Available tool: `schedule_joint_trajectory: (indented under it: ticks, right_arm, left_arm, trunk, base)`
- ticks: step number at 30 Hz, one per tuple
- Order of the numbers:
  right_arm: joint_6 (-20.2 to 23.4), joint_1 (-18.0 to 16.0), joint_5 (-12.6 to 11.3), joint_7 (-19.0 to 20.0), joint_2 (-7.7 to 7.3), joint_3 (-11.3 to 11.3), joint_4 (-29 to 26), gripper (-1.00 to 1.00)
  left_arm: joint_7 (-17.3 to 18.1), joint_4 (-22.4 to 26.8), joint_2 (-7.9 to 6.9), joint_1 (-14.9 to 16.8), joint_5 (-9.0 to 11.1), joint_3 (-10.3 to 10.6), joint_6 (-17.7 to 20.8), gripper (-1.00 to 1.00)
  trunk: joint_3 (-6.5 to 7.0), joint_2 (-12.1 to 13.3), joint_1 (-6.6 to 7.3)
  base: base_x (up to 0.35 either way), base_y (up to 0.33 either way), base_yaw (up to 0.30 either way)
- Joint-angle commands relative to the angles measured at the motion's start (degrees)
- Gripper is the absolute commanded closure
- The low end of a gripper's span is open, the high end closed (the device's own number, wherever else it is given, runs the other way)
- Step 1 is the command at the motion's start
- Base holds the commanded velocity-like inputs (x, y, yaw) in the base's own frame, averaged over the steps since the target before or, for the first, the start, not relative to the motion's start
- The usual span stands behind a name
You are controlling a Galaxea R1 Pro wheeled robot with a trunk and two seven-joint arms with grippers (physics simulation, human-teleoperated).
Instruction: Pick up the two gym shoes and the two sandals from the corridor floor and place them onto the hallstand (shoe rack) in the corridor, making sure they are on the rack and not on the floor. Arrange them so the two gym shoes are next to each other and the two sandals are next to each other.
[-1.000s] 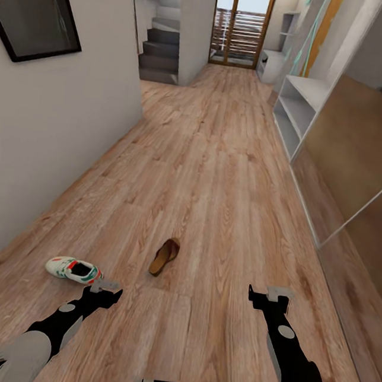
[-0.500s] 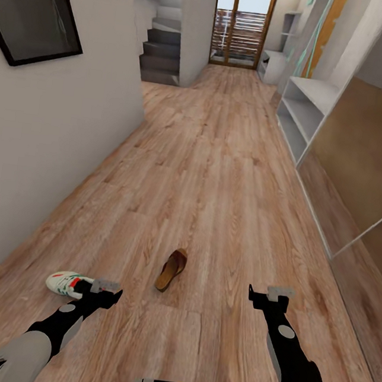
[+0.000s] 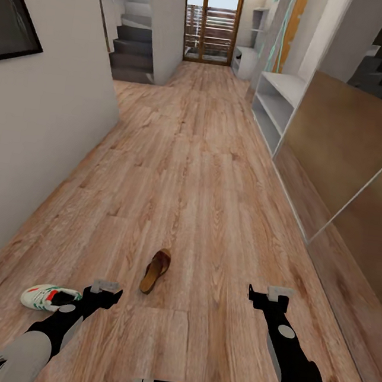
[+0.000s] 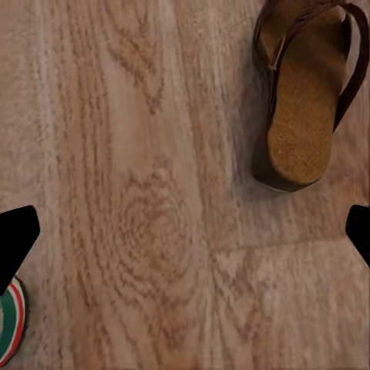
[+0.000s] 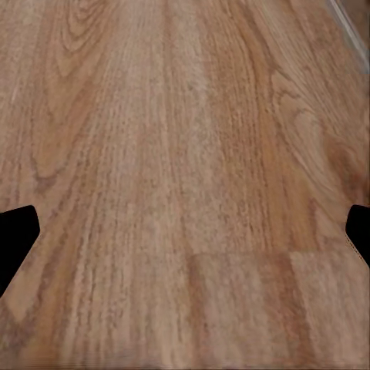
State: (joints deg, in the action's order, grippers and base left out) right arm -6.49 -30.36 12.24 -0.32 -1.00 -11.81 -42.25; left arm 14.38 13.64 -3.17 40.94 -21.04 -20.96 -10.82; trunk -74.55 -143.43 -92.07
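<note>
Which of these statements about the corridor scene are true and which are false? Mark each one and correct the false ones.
1. A sandal lies on the floor. True.
2. The left gripper holds a gym shoe. False: the shoe lies on the floor beside the left arm, and the left wrist view shows the fingers spread with nothing between them.
3. The right gripper is open over bare floor. True.
4. The sandal stands on a shelf of the rack. False: it lies on the floor, well short of the rack.
5. The rack stands on the robot's left. False: it stands along the wall on the right.
</note>
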Motion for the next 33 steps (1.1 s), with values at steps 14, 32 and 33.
schedule_joint_trajectory:
  ticks: [14,32,33]
  right_arm:
    - [-0.21,-0.05,0.59,-0.03,0.03,-0.14,0.19,-1.0]
    - [-0.29,-0.05,0.54,-0.03,0.02,-0.14,0.24,-1.0]
    - [-0.29,-0.05,0.52,-0.03,0.03,-0.14,0.29,-1.0]
  left_arm:
    - [0.3,-0.04,0.0,0.02,-0.42,-0.49,-0.33,-1.0]
    - [0.3,-0.08,0.0,0.02,-0.32,-0.49,-0.34,-1.0]
    - [0.3,-0.06,0.0,0.0,-0.32,-0.49,-0.34,-1.0]
  trunk:
    - [-0.04,-0.01,0.01]
    - [-0.04,-0.01,0.01]
    - [-0.04,-0.01,0.01]
  base:
    - [0.027,0.001,-0.298]
    - [0.187,0.151,-0.188]
    - [0.1,0.1,-0.016]
